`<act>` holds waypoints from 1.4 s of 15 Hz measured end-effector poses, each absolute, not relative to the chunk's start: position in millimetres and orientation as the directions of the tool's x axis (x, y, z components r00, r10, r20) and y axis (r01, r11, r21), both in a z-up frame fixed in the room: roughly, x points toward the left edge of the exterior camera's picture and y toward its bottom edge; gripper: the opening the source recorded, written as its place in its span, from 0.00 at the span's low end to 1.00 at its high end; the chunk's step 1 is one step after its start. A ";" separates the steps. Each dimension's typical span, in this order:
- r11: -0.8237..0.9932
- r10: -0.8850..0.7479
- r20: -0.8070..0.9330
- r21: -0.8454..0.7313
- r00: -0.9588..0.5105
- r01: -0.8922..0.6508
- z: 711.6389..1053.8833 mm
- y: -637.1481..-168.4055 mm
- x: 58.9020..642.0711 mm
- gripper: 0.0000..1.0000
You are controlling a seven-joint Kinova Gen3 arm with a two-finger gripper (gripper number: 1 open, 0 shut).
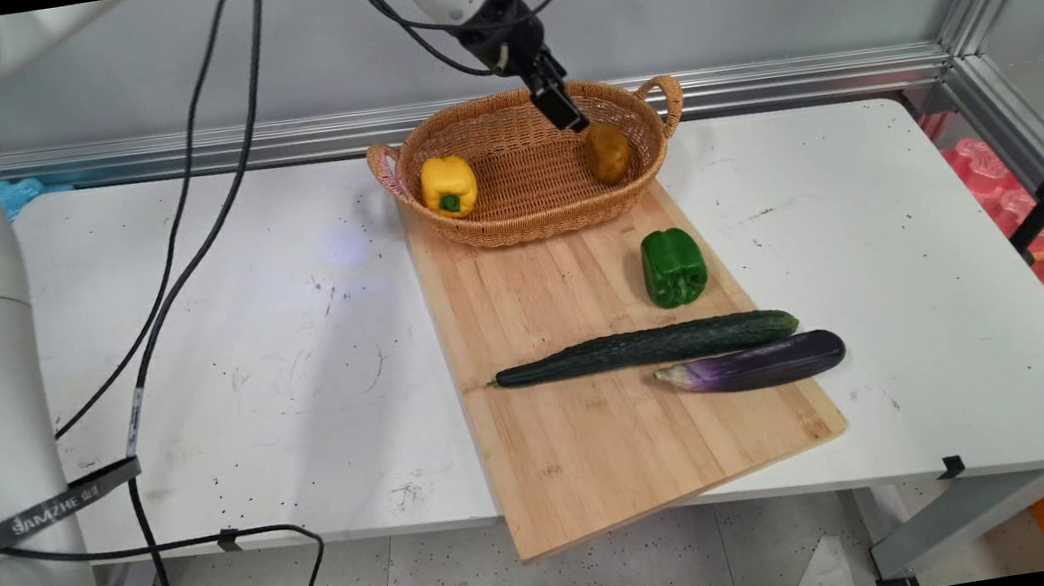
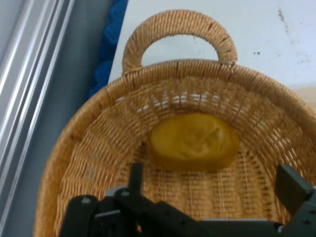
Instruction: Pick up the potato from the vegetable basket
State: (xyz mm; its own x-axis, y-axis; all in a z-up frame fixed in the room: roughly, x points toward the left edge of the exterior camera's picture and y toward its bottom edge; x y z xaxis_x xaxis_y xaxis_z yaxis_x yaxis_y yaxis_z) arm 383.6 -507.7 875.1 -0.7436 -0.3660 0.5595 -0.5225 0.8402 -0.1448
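The near end of a wooden cutting board (image 1: 597, 404) overhangs the front edge of the white table (image 1: 289, 364), and the board runs diagonally back toward the wall. On its near half, a purple eggplant (image 1: 753, 364) is laid closest to the camera, with a dark green cucumber (image 1: 650, 346) lying just behind it and roughly parallel to it; the two are close together, and contact between them cannot be determined. A green bell pepper (image 1: 674, 266) is set farther back, near the board's right edge. At the far end of the board, an oval wicker basket (image 1: 513, 224) with two loop handles is placed. Inside it, a yellow bell pepper (image 1: 448, 186) is located at the left end, and an orange-yellow rounded item (image 1: 608, 152) (image 2: 193, 141), possibly a potato, is located at the right end. The black gripper (image 1: 567, 116) (image 2: 212, 197) is held above the basket's far rim, just to the left of the orange-yellow item and clear of it. In the hand view, the fingers (image 2: 294, 190) are seen spread apart, with nothing held between them. Black cables (image 1: 200, 224) are draped from the arm across the table's left side.
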 end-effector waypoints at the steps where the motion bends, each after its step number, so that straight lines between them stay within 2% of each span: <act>1: 0.845 -0.359 0.565 -0.141 -0.743 -0.515 869.6 -514.3 381.5 1.00; 9: 0.838 -0.378 0.590 -0.111 -0.714 -0.535 831.0 -542.1 370.2 1.00; 21: 0.809 -0.436 0.599 -0.065 -0.671 -0.584 797.6 -547.2 357.1 1.00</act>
